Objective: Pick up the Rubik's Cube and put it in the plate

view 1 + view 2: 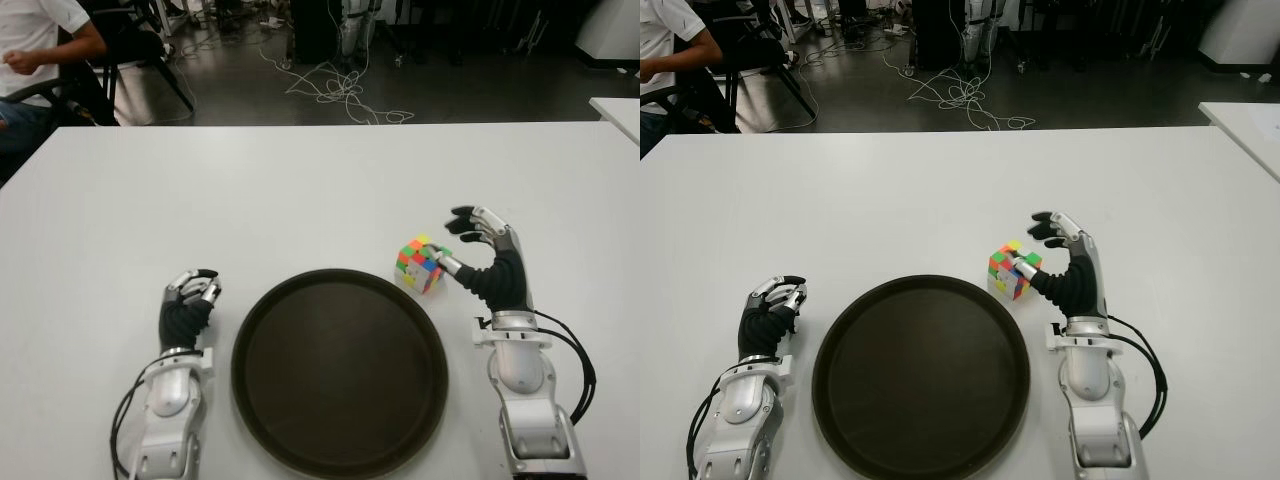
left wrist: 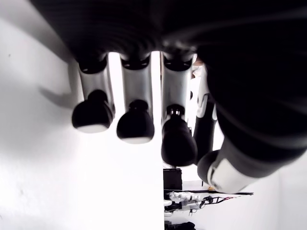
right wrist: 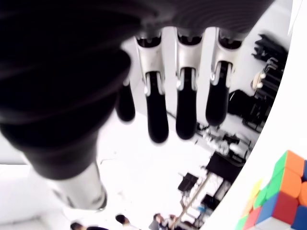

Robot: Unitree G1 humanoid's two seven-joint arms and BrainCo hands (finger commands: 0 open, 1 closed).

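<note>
The right hand (image 1: 478,250) stood beside the Rubik's Cube (image 1: 421,264), fingers half curled, thumb at the cube. The left hand (image 1: 190,300), curled and empty, showed left of the plate (image 1: 340,372), which lay just beside the cube.

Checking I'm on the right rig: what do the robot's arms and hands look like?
Both arms have silver-grey forearm shells and black ribbed wrists. The left hand and right hand have silver finger segments with black rounded tips. Black cables loop alongside each forearm.

Silver forearms (image 1: 520,385), black-tipped fingers (image 1: 463,213)
</note>
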